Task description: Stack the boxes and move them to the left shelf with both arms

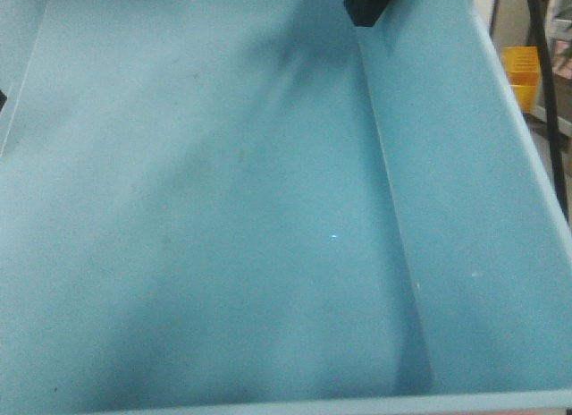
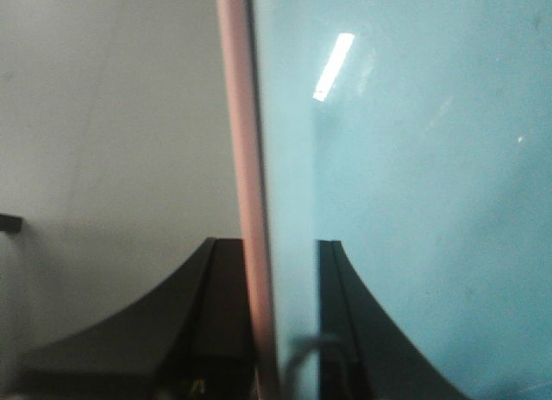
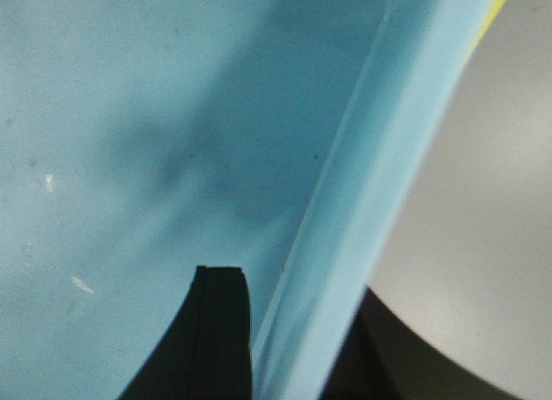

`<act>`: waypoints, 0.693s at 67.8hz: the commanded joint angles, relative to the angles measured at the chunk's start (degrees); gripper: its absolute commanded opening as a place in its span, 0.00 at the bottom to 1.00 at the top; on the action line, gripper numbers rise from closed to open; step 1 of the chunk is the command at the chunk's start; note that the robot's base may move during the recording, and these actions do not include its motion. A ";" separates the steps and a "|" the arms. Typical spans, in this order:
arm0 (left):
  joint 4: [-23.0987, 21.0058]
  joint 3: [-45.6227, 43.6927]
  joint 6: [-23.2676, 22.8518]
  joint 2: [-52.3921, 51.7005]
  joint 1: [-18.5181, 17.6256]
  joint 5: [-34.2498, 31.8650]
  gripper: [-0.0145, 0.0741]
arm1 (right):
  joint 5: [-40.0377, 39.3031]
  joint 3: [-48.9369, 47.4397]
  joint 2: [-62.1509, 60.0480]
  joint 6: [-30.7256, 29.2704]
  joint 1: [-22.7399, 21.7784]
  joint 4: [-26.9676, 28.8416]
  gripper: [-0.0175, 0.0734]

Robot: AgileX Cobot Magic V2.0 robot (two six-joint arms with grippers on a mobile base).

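The light teal-blue box (image 1: 223,218) fills the front view, seen from above into its bare inside. It sits nested in the salmon pink box (image 2: 241,159), of which only a thin rim strip shows, in the left wrist view. My left gripper (image 2: 278,249) is shut on the two stacked walls, one black finger outside the pink rim and one inside the teal box. My right gripper (image 3: 295,284) is shut on the teal box's (image 3: 129,115) opposite wall; its inner finger (image 1: 368,5) shows at the top of the front view. The left shelf is out of view.
A yellow crate (image 1: 523,75) and a black stand leg (image 1: 547,93) lie beyond the teal box's right rim. Pale grey floor (image 2: 103,133) shows past the boxes in both wrist views.
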 commanded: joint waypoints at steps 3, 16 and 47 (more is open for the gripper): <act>2.96 -2.79 0.40 -1.12 -1.09 -14.45 0.16 | -7.65 -2.06 -2.18 -2.31 1.58 6.12 0.25; 2.96 -2.79 0.40 -1.12 -1.09 -14.45 0.16 | -7.65 -2.06 -2.18 -2.31 1.58 6.12 0.25; 2.96 -2.79 0.40 -1.12 -1.09 -14.45 0.16 | -7.65 -2.06 -2.18 -2.31 1.58 6.12 0.25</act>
